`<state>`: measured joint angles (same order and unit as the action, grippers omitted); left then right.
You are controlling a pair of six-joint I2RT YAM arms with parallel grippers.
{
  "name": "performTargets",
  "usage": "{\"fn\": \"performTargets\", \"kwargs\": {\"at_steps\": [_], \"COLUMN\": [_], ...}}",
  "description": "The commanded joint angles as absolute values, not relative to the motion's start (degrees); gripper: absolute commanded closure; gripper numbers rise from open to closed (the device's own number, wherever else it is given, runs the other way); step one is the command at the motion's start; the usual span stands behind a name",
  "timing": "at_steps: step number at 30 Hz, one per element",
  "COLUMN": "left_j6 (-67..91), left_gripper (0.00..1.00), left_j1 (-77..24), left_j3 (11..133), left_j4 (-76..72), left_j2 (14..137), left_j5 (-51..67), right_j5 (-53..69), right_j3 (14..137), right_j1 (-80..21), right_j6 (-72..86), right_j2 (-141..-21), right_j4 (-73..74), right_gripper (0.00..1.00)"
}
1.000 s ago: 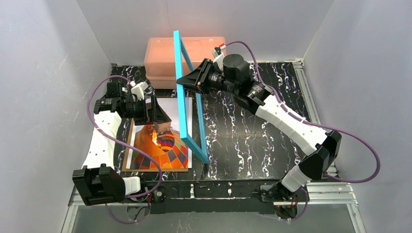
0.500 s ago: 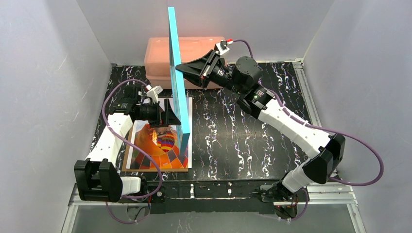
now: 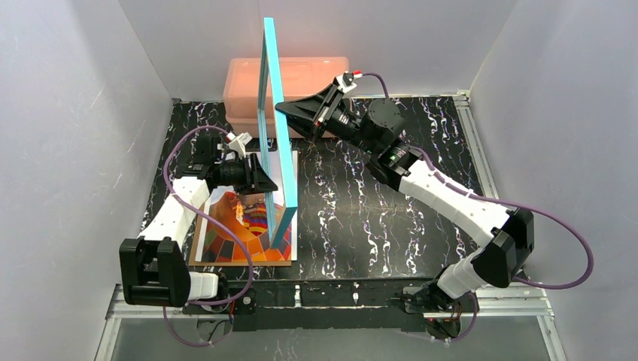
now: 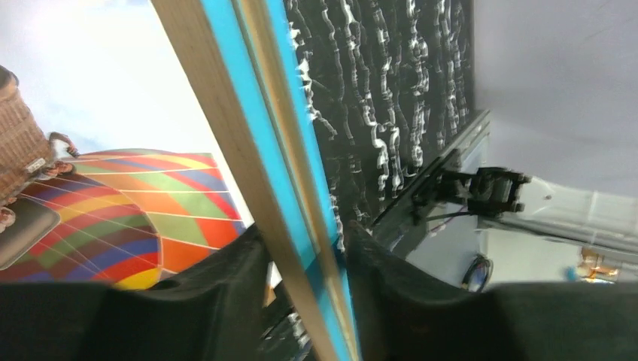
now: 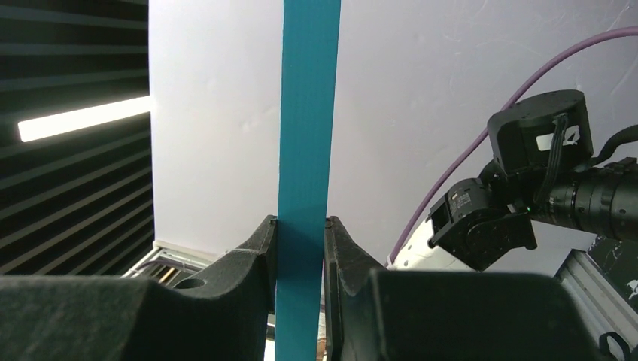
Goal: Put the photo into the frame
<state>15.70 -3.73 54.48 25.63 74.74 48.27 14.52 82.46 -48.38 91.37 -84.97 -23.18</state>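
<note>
Only partway there — the frame [image 3: 273,68] stood on edge over the photo [image 3: 233,237], which lay flat on the bench [image 3: 361,203], with right hand [image 3: 280,107] and left hand [image 3: 272,186] both clenched on the frame.

The photo [image 3: 226,233] lies flat on a board [image 3: 197,250] at the near left of the surface [image 3: 361,210], and the frame [image 3: 274,128] stands on edge along the photo's right side, running from near to far. The box [image 3: 316,75] sits at the back of the surface, behind the frame. The left hand [image 3: 263,180] is low on the frame's left, over the photo, with the frame's rail between its fingers [image 4: 226,286], while the right hand [image 3: 284,110] holds the frame higher up from the right.
</note>
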Motion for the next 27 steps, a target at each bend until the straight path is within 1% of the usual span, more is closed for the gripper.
{"fn": "performTargets", "kwargs": {"at_steps": [1, 3, 4, 6, 7, 9, 12, 14, 16, 20, 22, 23, 24, 26, 27], "left_j6": [13.3, 11.3, 10.2, 8.3, 7.2, 5.7, 3.5, 2.8, 2.3, 1.9, 1.6, 1.3, 0.9, 0.3, -1.4], "left_gripper": [0.76, 0.88, 0.9, 0.94, 0.95, 1.0, 1.0, 1.0, 1.0, 1.0, 1.0, 0.95, 0.85, 0.74, 0.67], "left_j1": [-4.0, -3.8, -3.8, -3.7, -3.6, -3.6, -3.5, -3.5, -3.5, -3.5, -3.5, -3.5, -3.5, -3.6, -3.5], "left_j3": [55.9, 56.3, 56.5, 56.9, 57.0, 57.0, 56.8, 56.6, 56.6, 56.4, 55.9, 55.9, 55.9, 56.4, 56.6], "left_j4": [27.9, 30.2, 31.4, 33.4, 34.5, 35.8, 37.4, 37.9, 38.6, 38.9, 38.9, 39.1, 39.6, 40.8, 41.3], "left_j2": [73.3, 71.5, 70.5, 68.7, 67.9, 66.6, 65.1, 64.5, 64.2, 63.5, 63.2, 63.3, 63.6, 64.7, 65.3], "left_j5": [48.6, 45.5, 43.7, 39.4, 37.7, 34.0, 30.4, 29.1, 28.1, 26.5, 27.0, 27.3, 27.8, 28.4, 28.4], "right_j5": [15.1, 16.9, 17.7, 19.0, 19.3, 19.6, 20.6, 21.0, 21.1, 21.2, 20.8, 20.2, 19.5, 20.1, 21.2], "right_j3": [80.5, 79.6, 79.6, 79.9, 80.2, 80.3, 78.1, 75.6, 74.4, 75.6, 77.2, 77.9, 78.5, 77.9, 76.6], "right_j1": [-46.8, -45.3, -44.5, -42.9, -42.0, -40.2, -37.3, -36.0, -35.2, -34.0, -33.1, -32.5, -31.6, -29.3, -27.5], "right_j6": [92.7, 91.4, 89.7, 85.2, 82.3, 77.6, 73.7, 72.7, 71.2, 65.3, 61.1, 58.9, 56.8, 53.7, 52.9], "right_j2": [-82.1, -81.8, -81.5, -80.4, -80.0, -78.6, -76.7, -75.3, -74.5, -74.9, -75.3, -75.5, -75.5, -75.1, -74.6], "right_j4": [-31.5, -28.3, -25.8, -17.7, -13.4, -5.9, 0.7, 2.9, 5.7, 15.2, 20.7, 23.9, 27.5, 30.3, 30.2], "right_gripper": [0.88, 0.81, 0.75, 0.56, 0.52, 0.47, 0.43, 0.45, 0.52, 0.56, 0.62, 0.67, 0.72, 0.84, 0.86]}}
